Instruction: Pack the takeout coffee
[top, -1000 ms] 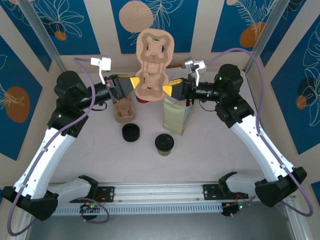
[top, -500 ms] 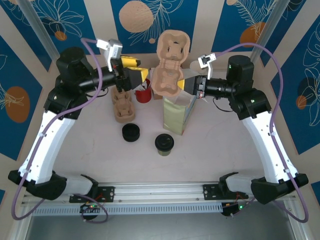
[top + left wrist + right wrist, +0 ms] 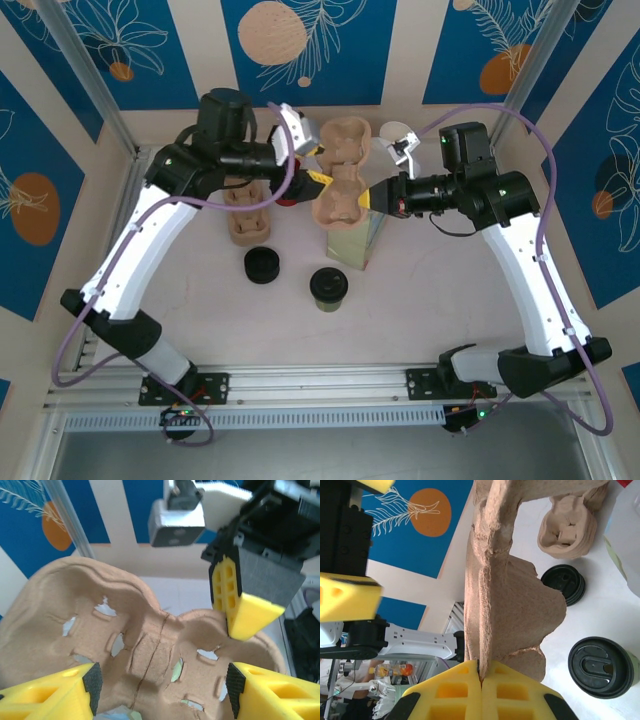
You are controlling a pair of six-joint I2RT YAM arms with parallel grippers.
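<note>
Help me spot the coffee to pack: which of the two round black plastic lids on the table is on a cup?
The right-hand black lid: a small pale paper cup shows beneath it. The other is a squat lid stack.

We see a robotics lab test cell, not a café: a white table (image 3: 420, 300) boxed in by printed blue-and-cream backdrop panels (image 3: 340, 60) on aluminium posts (image 3: 83, 75), with a cabled left arm (image 3: 140, 250) and right arm (image 3: 525, 285) bolted by a slotted metal rail (image 3: 320, 383).
</note>
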